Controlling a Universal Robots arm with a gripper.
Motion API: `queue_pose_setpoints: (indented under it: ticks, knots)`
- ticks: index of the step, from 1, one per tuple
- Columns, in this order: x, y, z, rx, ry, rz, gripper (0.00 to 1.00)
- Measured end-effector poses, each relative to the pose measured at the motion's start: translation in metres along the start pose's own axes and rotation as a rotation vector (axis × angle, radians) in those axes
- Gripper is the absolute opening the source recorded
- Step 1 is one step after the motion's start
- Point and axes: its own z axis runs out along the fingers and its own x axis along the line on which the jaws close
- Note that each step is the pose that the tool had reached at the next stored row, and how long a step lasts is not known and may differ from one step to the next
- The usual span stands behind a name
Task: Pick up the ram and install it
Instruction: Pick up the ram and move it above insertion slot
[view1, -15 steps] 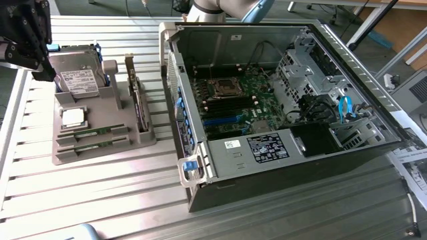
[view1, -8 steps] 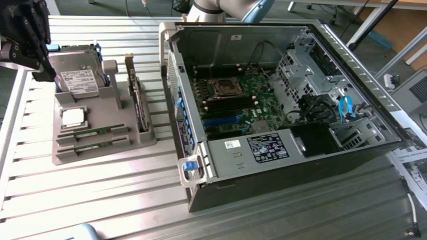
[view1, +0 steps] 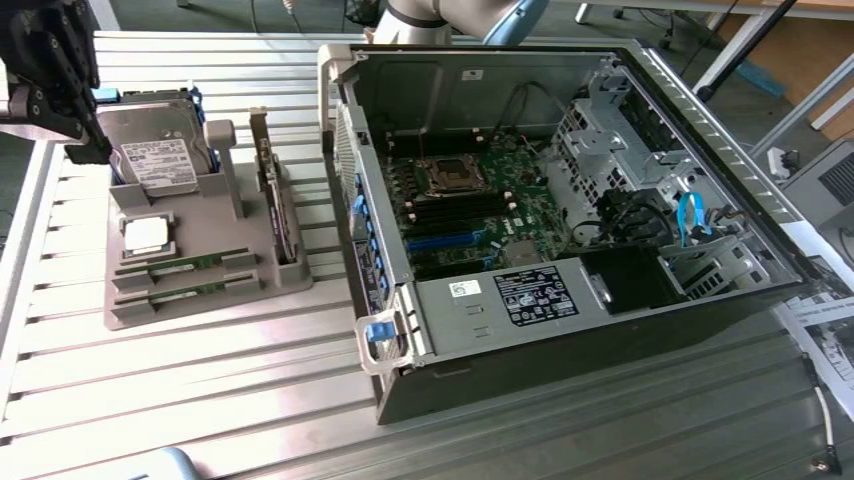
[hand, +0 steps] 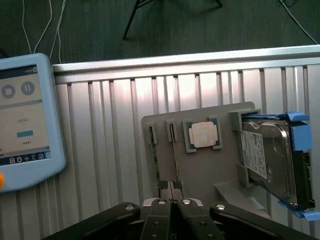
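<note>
Two ram sticks stand on edge in slots of a grey holder (view1: 200, 310): one ram stick (view1: 180, 267) (hand: 174, 150) and a second ram stick (view1: 174, 293) (hand: 155, 160) beside it. My gripper (view1: 91, 150) (hand: 172, 189) is shut with nothing between its fingers. In the exterior view it hangs above the table at the upper left, beside the hard drive and apart from the sticks. In the wrist view the closed fingertips sit just over the end of the stick slots.
The holder also carries a square silver processor (view1: 147, 233) (hand: 202, 135), a hard drive (view1: 160, 150) (hand: 265, 160) in a blue frame and an upright expansion card (view1: 274, 195). The open computer case (view1: 400, 350) lies at the exterior view's right, motherboard memory slots (view1: 461, 212) exposed. A blue-edged tablet (hand: 25, 120) lies on the slatted table.
</note>
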Motion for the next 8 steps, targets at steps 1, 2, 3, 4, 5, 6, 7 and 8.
queue_pose_setpoints:
  ticks: [1, 2, 3, 4, 5, 6, 7, 8]
  knots:
    - [0.0000, 0.0000, 0.0001, 0.0003, 0.0012, -0.006, 0.11]
    - [0.0000, 0.0000, 0.0000, 0.0004, 0.0026, -0.011, 0.11]
    - [0.0000, 0.0000, 0.0000, 0.0005, 0.0036, -0.016, 0.11]
    - [0.0000, 0.0000, 0.0000, 0.0007, 0.0043, -0.019, 0.11]
    - [0.0000, 0.0000, 0.0000, 0.0006, 0.0044, -0.019, 0.11]
    - [0.0000, 0.0000, 0.0000, 0.0006, 0.0044, -0.019, 0.11]
    - [0.0000, 0.0000, 0.0000, 0.0006, 0.0044, -0.019, 0.11]
    - [0.0000, 0.0000, 0.0000, 0.0006, 0.0044, -0.019, 0.11]
